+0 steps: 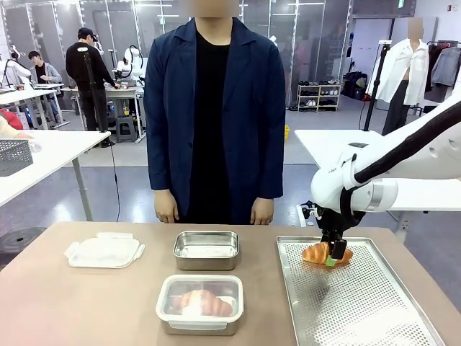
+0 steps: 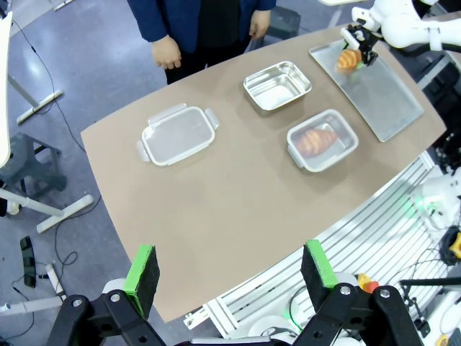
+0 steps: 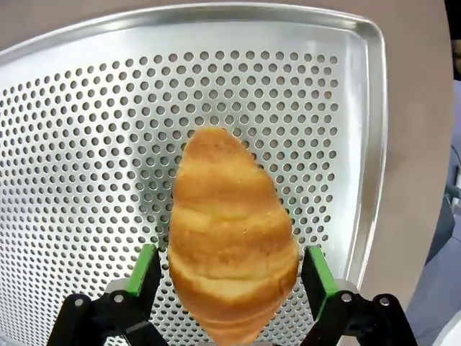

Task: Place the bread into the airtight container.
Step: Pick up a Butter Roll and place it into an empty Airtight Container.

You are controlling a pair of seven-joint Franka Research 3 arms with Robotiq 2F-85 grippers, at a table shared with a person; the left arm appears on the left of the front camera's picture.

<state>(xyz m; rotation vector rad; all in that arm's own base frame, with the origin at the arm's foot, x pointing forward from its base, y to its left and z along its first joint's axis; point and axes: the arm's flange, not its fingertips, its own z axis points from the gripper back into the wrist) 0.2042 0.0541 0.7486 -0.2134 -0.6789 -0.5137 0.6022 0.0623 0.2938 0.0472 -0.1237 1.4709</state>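
Observation:
A golden croissant lies at the far end of the perforated metal tray. My right gripper is lowered over the croissant and stands open, one green pad on each side with a thin gap to the crust. An open steel container sits empty mid-table, left of the tray. My left gripper hangs open high above the table's near edge with nothing between its fingers.
A lidded container holding another bread stands at the front middle. A loose clear lid lies at the far left. A person stands at the far side with both hands down.

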